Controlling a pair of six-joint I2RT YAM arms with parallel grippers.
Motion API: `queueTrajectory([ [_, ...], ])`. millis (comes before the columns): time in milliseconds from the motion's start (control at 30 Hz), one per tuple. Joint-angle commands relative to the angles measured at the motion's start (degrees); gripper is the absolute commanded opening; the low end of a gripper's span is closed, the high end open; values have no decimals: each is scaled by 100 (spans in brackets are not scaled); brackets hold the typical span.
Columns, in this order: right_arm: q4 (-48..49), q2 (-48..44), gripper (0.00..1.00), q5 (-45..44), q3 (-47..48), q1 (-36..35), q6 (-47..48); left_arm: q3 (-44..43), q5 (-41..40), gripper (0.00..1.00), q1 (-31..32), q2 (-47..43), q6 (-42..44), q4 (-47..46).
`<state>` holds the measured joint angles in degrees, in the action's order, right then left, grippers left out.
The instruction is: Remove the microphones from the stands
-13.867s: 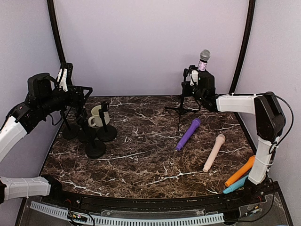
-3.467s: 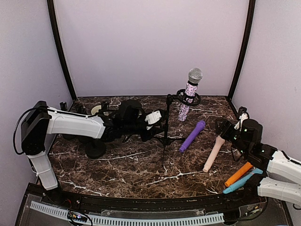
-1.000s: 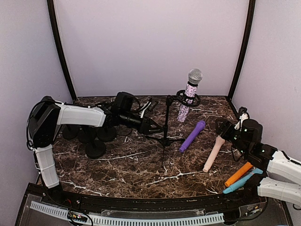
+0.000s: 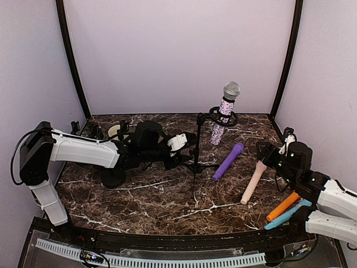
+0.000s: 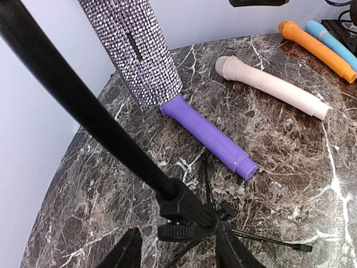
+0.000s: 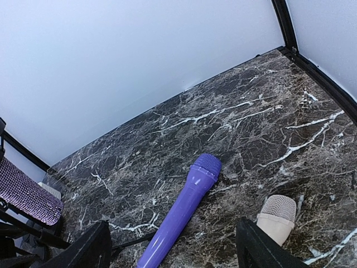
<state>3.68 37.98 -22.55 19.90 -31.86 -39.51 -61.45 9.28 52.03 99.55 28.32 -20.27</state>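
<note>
Microphone (image 4: 223, 114) upright in stand (image 4: 197, 139); left gripper (image 5: 181, 249) part-open, straddling stand's lower joint without clamping; right gripper (image 6: 173, 247) wide, empty, near pink microphone (image 4: 254, 181).

The bench (image 4: 167, 201) is dark veined marble. A purple microphone (image 4: 227, 161) lies right of centre, with a beige microphone (image 4: 254, 181) near it. An orange microphone (image 4: 284, 206) and a blue microphone (image 4: 285, 216) lie together at the right edge. A mug (image 4: 114, 130) and round stand bases (image 4: 113, 177) are at the left.

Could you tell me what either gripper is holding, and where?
Right gripper: nothing. Left gripper straddles the stand at its base joint; a grip cannot be told.
</note>
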Motion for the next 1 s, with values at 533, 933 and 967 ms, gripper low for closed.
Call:
queueTrajectory([
  [533, 107, 2, 78, -75, 119, 30, -3, -357, -292, 30, 95, 239, 407, 41],
  [933, 76, -17, 78, -82, 128, 30, 1, -315, -272, 15, 116, 226, 62, 216],
  [967, 64, -24, 78, -83, 135, 30, -2, -319, -240, 14, 121, 224, 17, 238],
])
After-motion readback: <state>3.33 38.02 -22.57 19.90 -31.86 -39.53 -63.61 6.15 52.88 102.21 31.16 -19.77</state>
